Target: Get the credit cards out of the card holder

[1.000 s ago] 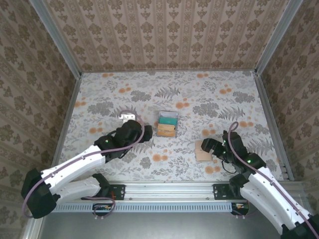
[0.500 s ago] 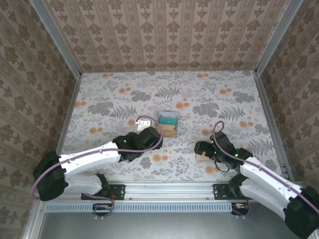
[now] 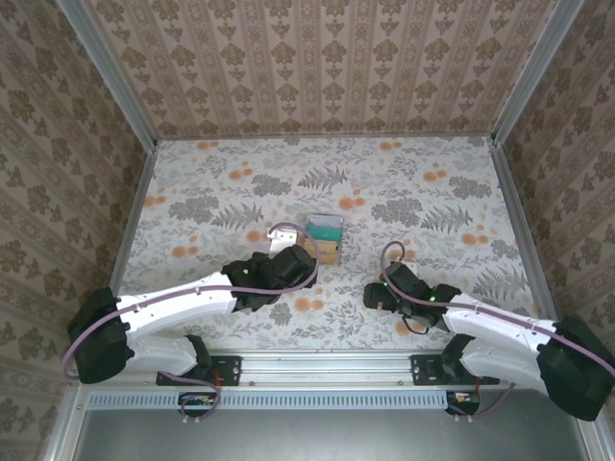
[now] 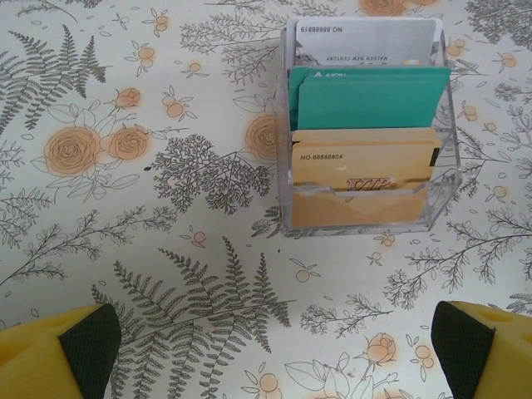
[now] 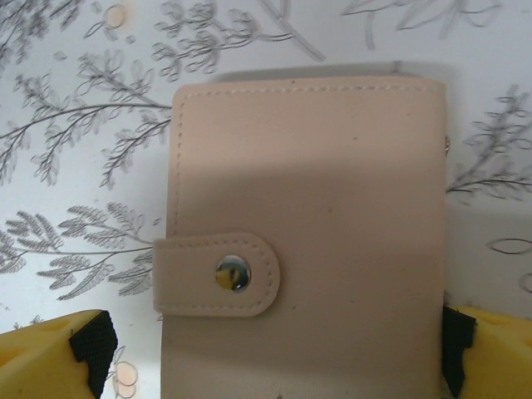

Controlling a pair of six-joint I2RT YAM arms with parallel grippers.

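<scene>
- While its yellow fingers [image 4: 50,357] stand spread wide and empty, the left claw [image 4: 270,353] hovers over the table [image 4: 125,249], just short of a clear box [image 4: 287,125].
- The cards [image 4: 370,100] stand in that box: white at the back, teal, then orange-tan.
- The right claw [image 5: 274,353], likewise spread wide and gripping nothing, hangs over the wallet [image 5: 332,183], a finger at each side.
- The wallet lies flat, snapped shut by its tab [image 5: 220,274].

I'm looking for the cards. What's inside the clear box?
Cards standing in rows in the clear box: a white card at the back, teal cards in the middle, tan cards in front. Each row covers the lower part of the one behind.
</scene>
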